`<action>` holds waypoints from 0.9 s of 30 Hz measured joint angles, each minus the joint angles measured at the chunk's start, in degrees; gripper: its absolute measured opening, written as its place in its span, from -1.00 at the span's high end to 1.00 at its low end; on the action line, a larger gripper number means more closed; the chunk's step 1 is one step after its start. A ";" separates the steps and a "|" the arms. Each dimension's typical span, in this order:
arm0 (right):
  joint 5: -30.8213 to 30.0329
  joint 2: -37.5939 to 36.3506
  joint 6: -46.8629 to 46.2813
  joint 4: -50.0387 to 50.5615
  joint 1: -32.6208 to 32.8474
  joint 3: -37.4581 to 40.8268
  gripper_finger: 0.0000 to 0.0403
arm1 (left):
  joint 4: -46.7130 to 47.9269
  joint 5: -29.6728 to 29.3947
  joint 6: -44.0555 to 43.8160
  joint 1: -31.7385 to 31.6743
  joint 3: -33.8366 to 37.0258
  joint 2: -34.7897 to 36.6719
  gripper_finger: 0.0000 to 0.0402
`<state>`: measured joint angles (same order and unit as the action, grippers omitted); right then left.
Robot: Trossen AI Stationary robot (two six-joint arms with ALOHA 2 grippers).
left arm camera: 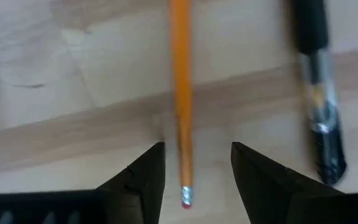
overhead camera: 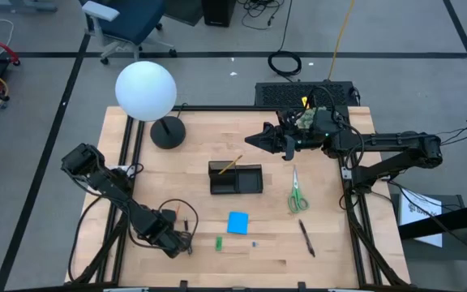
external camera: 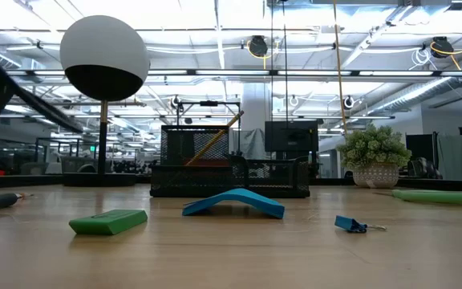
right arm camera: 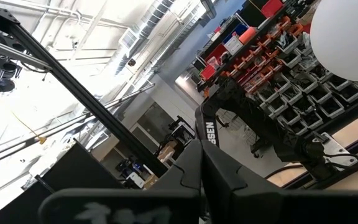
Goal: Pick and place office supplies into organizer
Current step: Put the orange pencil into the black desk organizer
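Observation:
An orange pencil (left arm camera: pixel 181 93) lies flat on the table, its eraser end (left arm camera: pixel 186 198) between the open fingers of my left gripper (left arm camera: pixel 194 155), which points down at the near left (overhead camera: pixel 183 241). The fingers stand on either side of the pencil without touching it. A black pen (left arm camera: pixel 316 87) lies beside the pencil. The black organizer (overhead camera: pixel 235 178) sits mid-table with a pencil leaning inside it. The blue note pad (overhead camera: pixel 237 222), a green piece (overhead camera: pixel 218 242), green-handled scissors (overhead camera: pixel 297 192) and another pen (overhead camera: pixel 306 238) lie on the table. My right gripper (overhead camera: pixel 248 139) hangs shut above the table's far side.
A lamp with a white globe (overhead camera: pixel 145 90) and a round black base (overhead camera: pixel 167 131) stands at the far left. A small plant (external camera: pixel 374 152) sits at the far right. A tiny blue clip (external camera: pixel 351 224) lies near the front. Bare wood runs along the near edge.

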<state>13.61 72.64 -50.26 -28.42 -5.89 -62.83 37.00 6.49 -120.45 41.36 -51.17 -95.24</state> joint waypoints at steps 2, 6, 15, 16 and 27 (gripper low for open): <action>0.00 0.00 0.00 0.00 0.00 0.00 1.00 | 0.21 0.24 -0.30 0.00 0.33 0.00 0.12; 0.01 0.00 -0.01 0.00 -0.01 0.00 1.00 | 0.39 0.58 -0.49 -0.02 0.83 0.07 0.12; 0.00 0.00 0.00 0.00 0.00 0.00 1.00 | 0.44 -1.37 -0.56 0.04 0.94 0.11 0.12; 0.01 0.00 0.00 0.00 -0.01 0.00 1.00 | 0.45 -1.41 -0.56 0.09 0.95 0.11 0.12; 0.00 0.00 0.00 0.00 0.00 0.00 1.00 | 1.05 -2.23 -0.97 0.81 1.04 0.10 0.36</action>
<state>13.61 72.64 -50.26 -28.42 -5.89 -62.83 38.05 4.26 -121.42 42.17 -50.13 -95.14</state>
